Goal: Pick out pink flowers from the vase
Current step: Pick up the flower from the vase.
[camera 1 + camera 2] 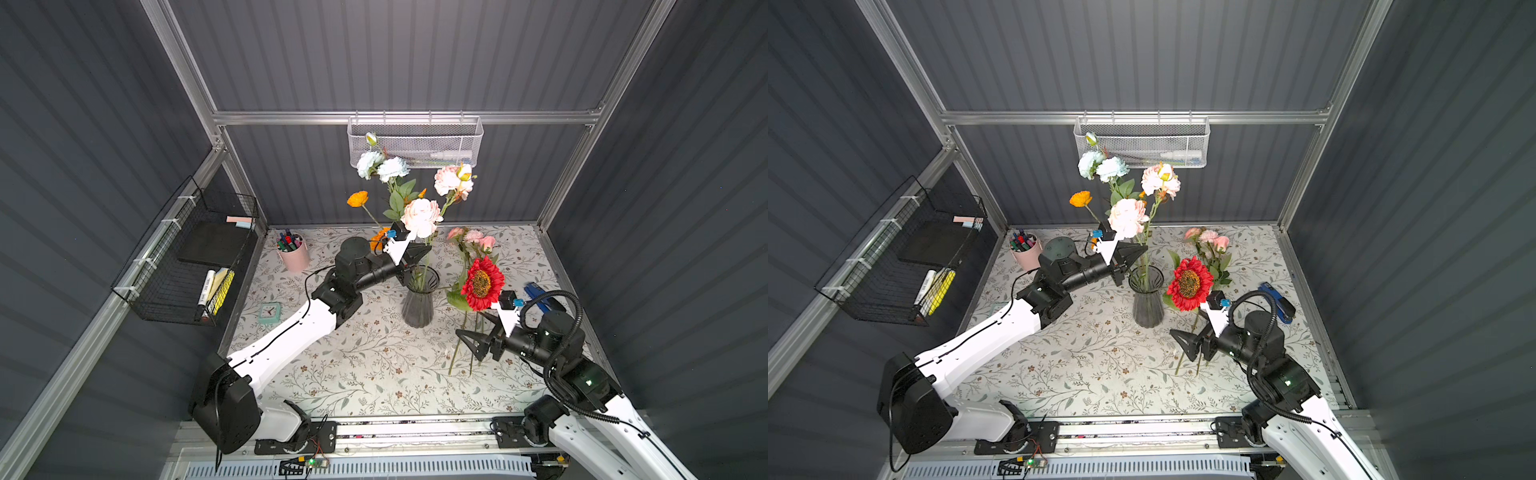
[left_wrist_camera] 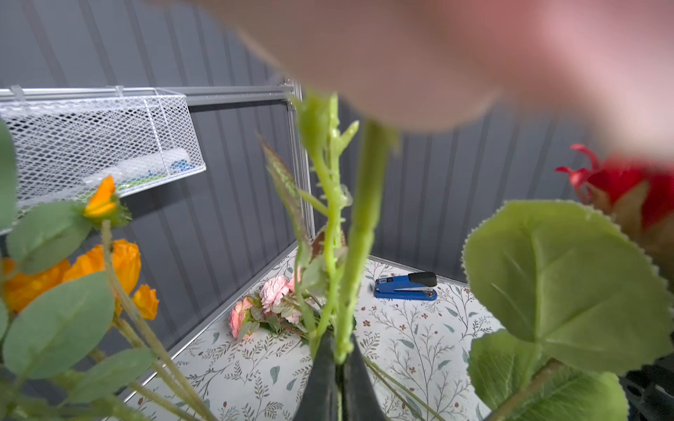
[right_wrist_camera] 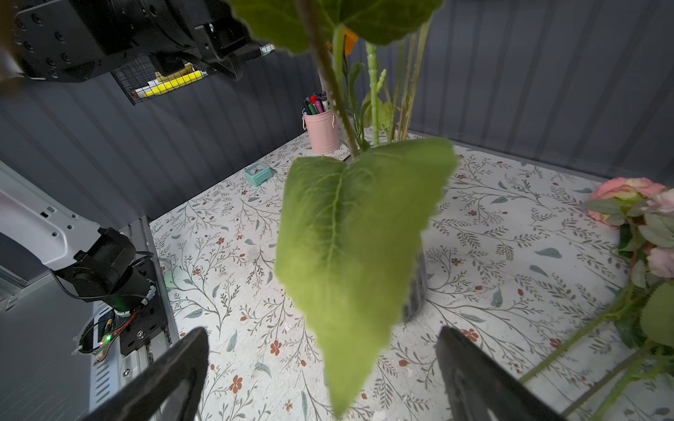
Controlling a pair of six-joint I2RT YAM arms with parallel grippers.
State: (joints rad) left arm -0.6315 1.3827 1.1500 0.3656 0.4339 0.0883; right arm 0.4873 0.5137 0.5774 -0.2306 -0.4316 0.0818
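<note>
The smoky grey vase (image 1: 419, 305) (image 1: 1147, 305) stands mid-table with several stems in it. Two pale pink flowers (image 1: 420, 216) (image 1: 1127, 217) rise from it, one higher (image 1: 451, 180). My left gripper (image 1: 428, 249) (image 1: 1144, 248) (image 2: 339, 359) is shut on a green stem (image 2: 361, 233) just above the vase mouth; that stem leads up to a blurred pink bloom. More pink flowers (image 1: 471, 239) (image 2: 271, 295) (image 3: 634, 193) lie on the table at the back right. My right gripper (image 1: 469, 345) (image 1: 1183, 345) (image 3: 322, 333) is open near their stem ends, holding nothing.
A red sunflower-like bloom (image 1: 482, 282) leans from the vase over my right arm; its leaf (image 3: 357, 233) hangs before the right wrist camera. White-bluish carnations (image 1: 380, 166) and orange blooms (image 1: 358, 198) stay in the vase. Pink pen cup (image 1: 294, 255), teal clock (image 1: 269, 312), blue stapler (image 1: 540, 297).
</note>
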